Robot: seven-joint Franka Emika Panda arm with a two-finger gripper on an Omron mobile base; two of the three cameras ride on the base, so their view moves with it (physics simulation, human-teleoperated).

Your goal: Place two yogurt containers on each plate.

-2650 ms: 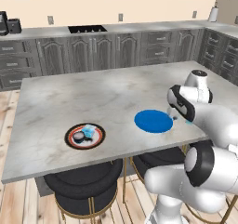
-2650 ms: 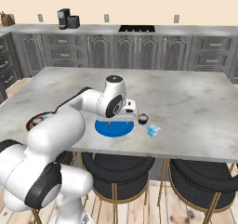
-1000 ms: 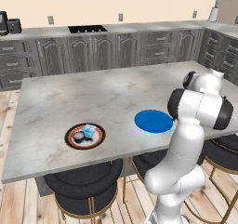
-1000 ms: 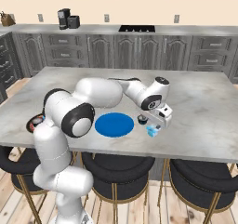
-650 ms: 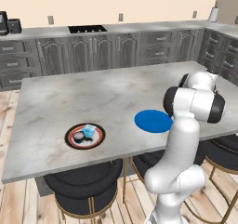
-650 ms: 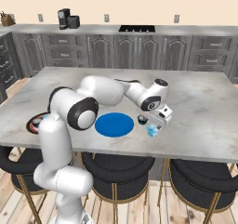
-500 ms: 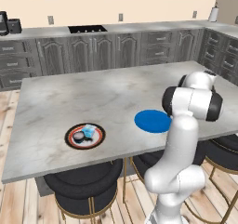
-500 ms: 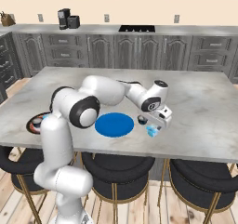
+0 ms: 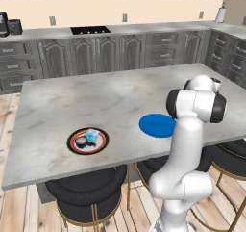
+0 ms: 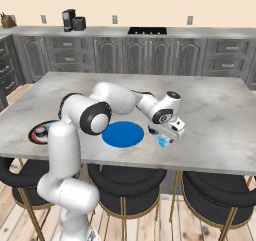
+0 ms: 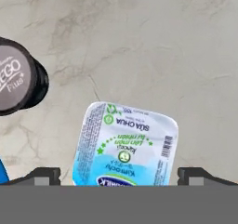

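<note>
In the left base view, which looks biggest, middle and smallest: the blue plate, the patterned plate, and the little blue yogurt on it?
1. and 2. The blue plate and the patterned plate look about alike; I won't rank them.
3. The pale blue yogurt on the patterned plate is clearly smallest.

Veined marble counter (image 11: 139, 42); glossy printed foil lid on yogurt tub (image 11: 125, 144)

A pale blue boxy yogurt tub (image 11: 124, 146) lay flat on the marble table (image 9: 96, 101), a dark round tub (image 11: 18, 81) near it. The plain blue plate (image 9: 157, 125) lay bare. One dark and one pale blue tub were carried by the red-rimmed patterned plate (image 9: 88, 140).
</note>
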